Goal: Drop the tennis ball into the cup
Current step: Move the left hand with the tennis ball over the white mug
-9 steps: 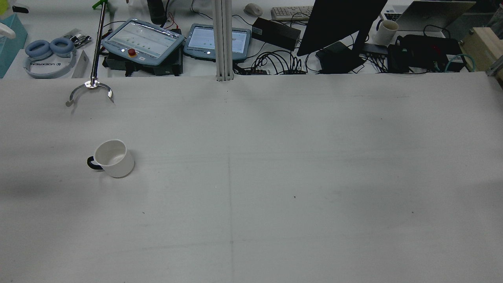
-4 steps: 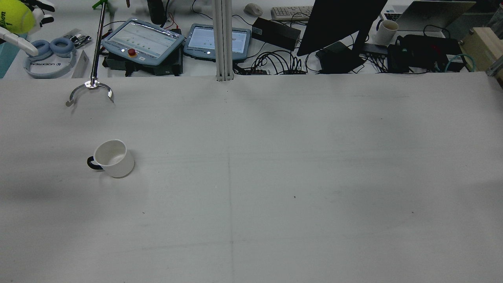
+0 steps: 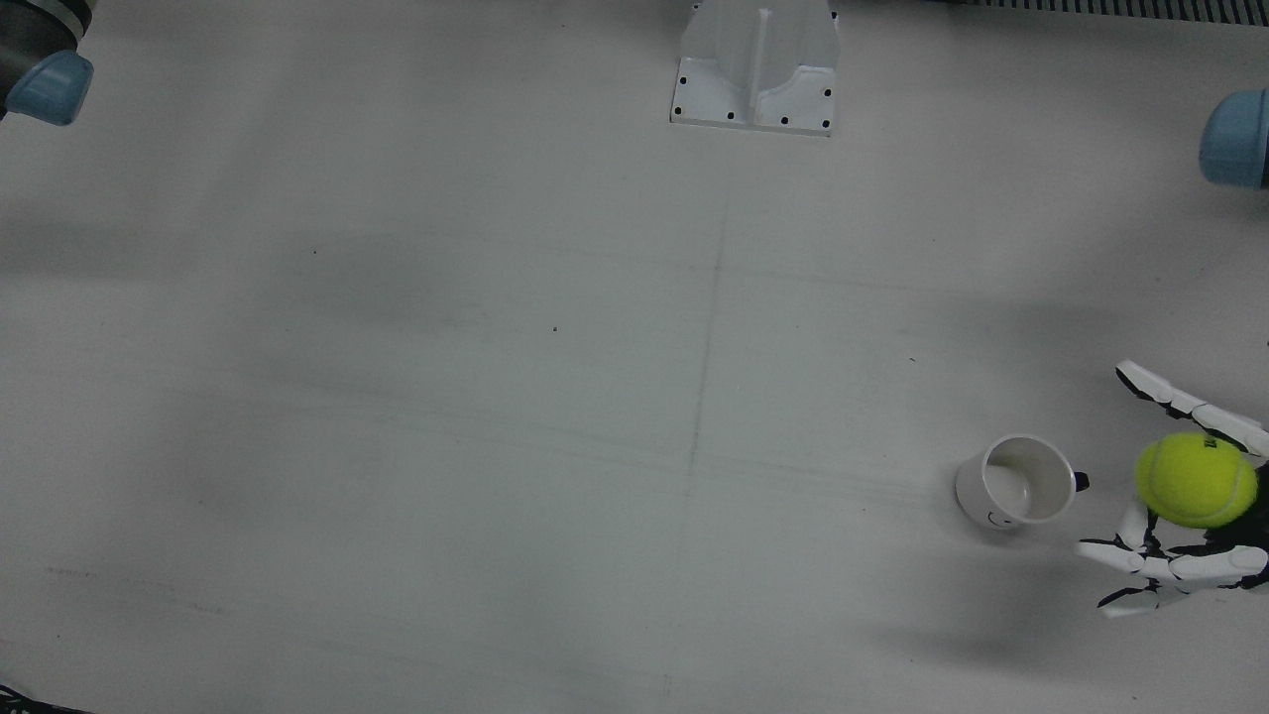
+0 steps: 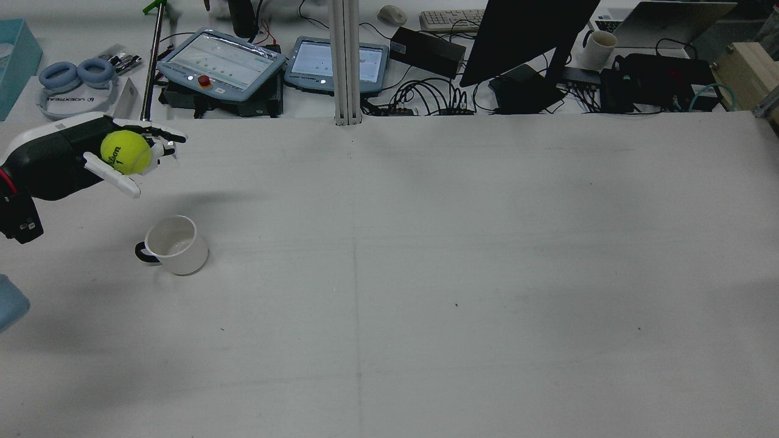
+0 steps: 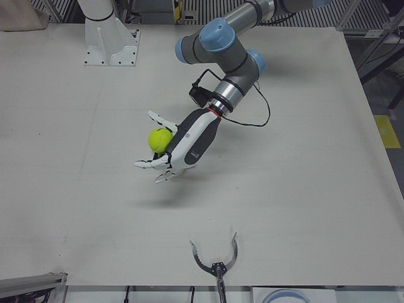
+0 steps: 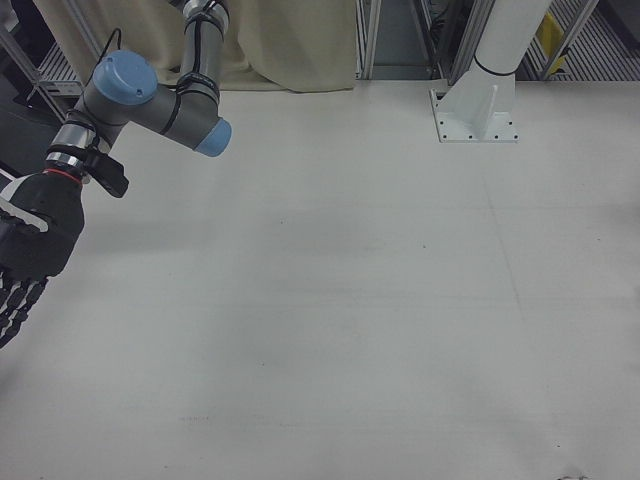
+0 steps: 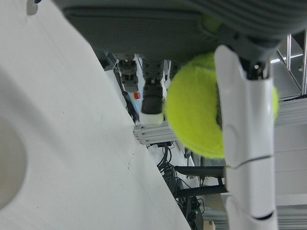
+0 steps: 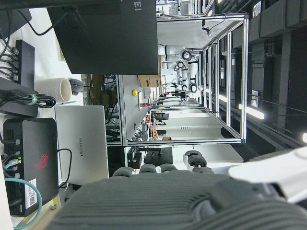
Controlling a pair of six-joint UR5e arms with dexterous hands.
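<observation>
My left hand [image 4: 73, 157] is shut on the yellow-green tennis ball [image 4: 125, 152] and holds it in the air over the left side of the table. The white cup [image 4: 173, 245] with a dark handle stands upright and empty, a little nearer the robot than the ball. In the front view the ball [image 3: 1195, 479] is beside the cup [image 3: 1016, 483], not over it, with the hand [image 3: 1175, 560] around it. The left-front view shows the hand [image 5: 186, 146] and ball [image 5: 160, 139]; the cup is hidden there. My right hand [image 6: 25, 255] hangs at the right side, fingers extended, empty.
A metal claw tool [image 5: 215, 260] on a pole [image 4: 152, 61] lies at the table's far edge near the left hand. Teach pendants [image 4: 222, 64], headphones [image 4: 76, 76], a monitor [image 4: 523, 36] and cables sit beyond the table. A pedestal [image 3: 755, 64] stands at the robot's side.
The left hand with the tennis ball has come in from the rear view's top left corner and moved down toward the cup. The cup has not moved.
</observation>
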